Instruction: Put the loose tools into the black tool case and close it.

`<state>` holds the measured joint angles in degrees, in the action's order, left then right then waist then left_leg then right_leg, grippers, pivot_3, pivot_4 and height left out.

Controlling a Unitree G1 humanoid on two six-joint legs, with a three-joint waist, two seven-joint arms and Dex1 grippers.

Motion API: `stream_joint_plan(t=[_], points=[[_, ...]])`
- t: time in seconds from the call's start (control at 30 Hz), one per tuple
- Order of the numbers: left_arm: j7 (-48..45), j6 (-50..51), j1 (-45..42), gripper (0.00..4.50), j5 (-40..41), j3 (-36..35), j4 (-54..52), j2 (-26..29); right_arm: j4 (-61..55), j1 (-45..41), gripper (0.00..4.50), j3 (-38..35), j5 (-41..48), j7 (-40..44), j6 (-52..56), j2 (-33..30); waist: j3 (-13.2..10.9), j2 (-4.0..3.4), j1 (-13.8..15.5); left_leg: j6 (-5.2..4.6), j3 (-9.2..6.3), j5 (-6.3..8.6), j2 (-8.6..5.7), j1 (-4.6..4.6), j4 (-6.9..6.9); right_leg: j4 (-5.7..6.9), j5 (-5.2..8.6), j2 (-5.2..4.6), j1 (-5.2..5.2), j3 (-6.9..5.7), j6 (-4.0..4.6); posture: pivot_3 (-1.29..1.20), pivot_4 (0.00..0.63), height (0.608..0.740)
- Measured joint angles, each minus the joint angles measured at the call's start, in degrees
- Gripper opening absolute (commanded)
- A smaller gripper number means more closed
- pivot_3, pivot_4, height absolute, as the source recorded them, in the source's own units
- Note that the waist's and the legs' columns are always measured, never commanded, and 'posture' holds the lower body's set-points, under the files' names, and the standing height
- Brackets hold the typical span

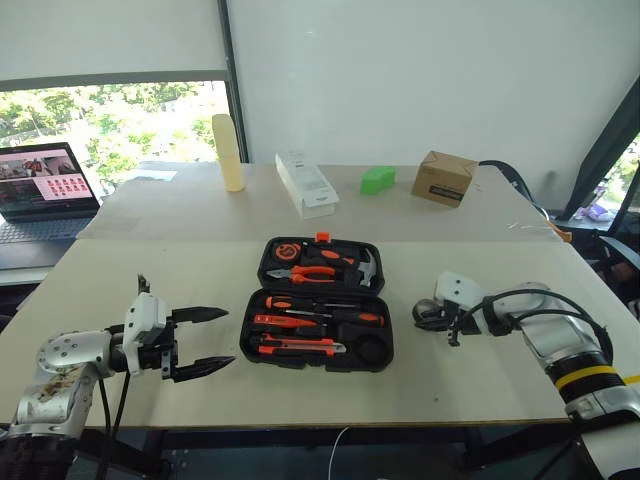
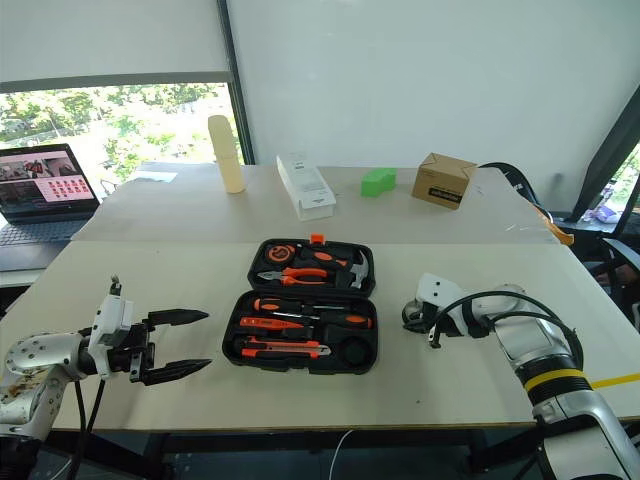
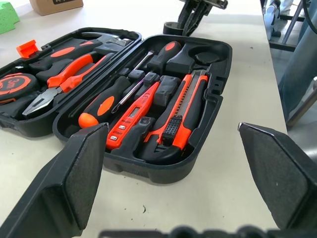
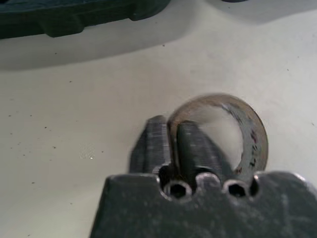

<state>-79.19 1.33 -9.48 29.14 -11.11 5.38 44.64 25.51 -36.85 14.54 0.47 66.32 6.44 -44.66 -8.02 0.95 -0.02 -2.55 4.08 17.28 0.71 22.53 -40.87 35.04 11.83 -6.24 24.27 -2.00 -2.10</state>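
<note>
Tape roll on desk, right of open case. R gripper fingers pinch its wall. Light, stiff, slick ring: you keep the wall grip. L gripper fingers spread.

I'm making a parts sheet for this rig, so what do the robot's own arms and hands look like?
Both arms are silver-grey metal with black cables looped along them. The right arm carries a yellow band with black edges near the elbow, and the left arm looks scuffed. Each wrist has a white housing. The left hand has two black tapered fingers with flat textured pads. The right hand has dark ridged fingers.
</note>
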Motion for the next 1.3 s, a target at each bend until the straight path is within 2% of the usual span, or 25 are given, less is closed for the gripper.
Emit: stream_joint_plan(t=[0.1,0.2,0.27,0.3,0.4,0.5,0.6,0.87,1.17,1.23,1.3], points=[[-0.4,-0.2,0.1,4.50,0.0,0.1,0.0,-0.2,0.0,0.1,0.03,-1.1,1.7,2.3,-2.7,0.1,0.0,-0.01,-0.1,0.02,0.00,-0.01,0.00,0.00,0.01,0.01,0.00,0.00,0.01,0.00,0.00,0.00,0.150,0.740],[-0.8,-1.0,0.0,4.50,0.0,0.4,0.0,-0.9,-2.9,0.2,0.03,-5.7,7.6,4.8,-4.7,1.1,0.0,-0.03,-0.2,0.09,0.00,-0.05,0.01,0.00,0.02,0.00,0.00,0.00,0.01,0.00,0.00,0.00,0.150,0.740],[-1.1,-1.6,0.0,4.50,0.0,0.9,0.0,-1.1,-9.2,0.5,0.03,-7.1,12.4,8.3,-2.7,0.8,0.0,-0.05,-0.2,0.09,-0.02,-0.05,0.03,0.01,0.02,0.02,0.00,0.00,0.02,-0.01,0.01,0.00,0.150,0.740],[-1.4,-1.8,0.0,4.50,0.0,1.0,-0.1,-1.2,-16.0,1.4,0.03,-7.2,16.0,11.0,0.5,-0.2,0.0,-0.07,-0.2,0.07,-0.05,-0.04,0.06,0.01,0.04,0.02,0.00,0.00,0.02,-0.03,0.01,0.00,0.150,0.740],[-1.9,-2.4,0.1,4.50,0.0,1.2,-0.4,-1.2,-29.7,3.5,0.03,-6.1,20.6,12.9,8.6,-2.0,0.0,-0.07,-0.1,-0.12,-0.09,0.08,0.07,0.01,0.03,0.02,0.00,-0.02,-0.01,-0.11,0.02,0.00,0.150,0.740],[-2.4,-2.7,1.1,4.50,0.0,1.3,-0.7,-1.3,-37.7,6.7,0.03,-1.6,18.9,11.1,13.9,-2.4,0.0,-0.06,0.0,-0.23,-0.08,0.14,0.04,0.01,-0.01,0.02,0.00,-0.08,-0.03,-0.12,0.02,0.00,0.150,0.740],[-2.5,-2.7,1.9,4.50,-0.1,1.5,-1.1,-1.5,-39.8,8.3,0.03,2.7,15.3,8.4,16.4,-1.9,-0.1,-0.05,0.2,-0.20,-0.07,0.12,0.01,0.01,-0.09,0.02,0.00,-0.10,0.00,-0.12,0.02,0.00,0.150,0.740],[-2.9,-2.6,2.5,4.50,-0.1,2.6,-2.3,-1.5,-36.6,6.5,0.03,7.3,7.5,3.6,16.7,1.0,-0.1,-0.05,0.1,-0.12,-0.06,0.07,0.00,-0.07,-0.08,0.01,0.04,-0.05,0.01,-0.11,0.09,0.00,0.150,0.740],[-2.5,-2.4,2.6,4.50,-0.5,2.8,-3.0,-1.5,-31.7,2.9,0.03,9.4,5.1,5.4,17.2,1.9,-0.1,-0.05,0.2,-0.11,-0.07,0.07,0.00,-0.08,-0.08,0.02,0.04,-0.04,-0.02,-0.12,0.09,0.00,0.150,0.740],[-2.2,-2.4,2.6,4.50,-0.8,3.0,-3.2,-1.5,-31.6,2.7,0.80,9.7,5.2,6.7,18.5,1.9,-0.1,-0.05,0.2,-0.12,-0.07,0.07,0.00,-0.09,-0.08,0.02,0.04,-0.04,-0.03,-0.12,0.09,0.00,0.150,0.740],[-2.0,-2.4,2.6,4.50,-0.9,3.0,-3.2,-1.5,-31.3,2.2,1.36,9.4,5.3,6.5,18.7,2.5,-0.1,-0.05,0.1,-0.12,-0.07,0.07,0.00,-0.09,-0.07,0.02,0.04,-0.04,-0.02,-0.12,0.09,0.00,0.150,0.740]])
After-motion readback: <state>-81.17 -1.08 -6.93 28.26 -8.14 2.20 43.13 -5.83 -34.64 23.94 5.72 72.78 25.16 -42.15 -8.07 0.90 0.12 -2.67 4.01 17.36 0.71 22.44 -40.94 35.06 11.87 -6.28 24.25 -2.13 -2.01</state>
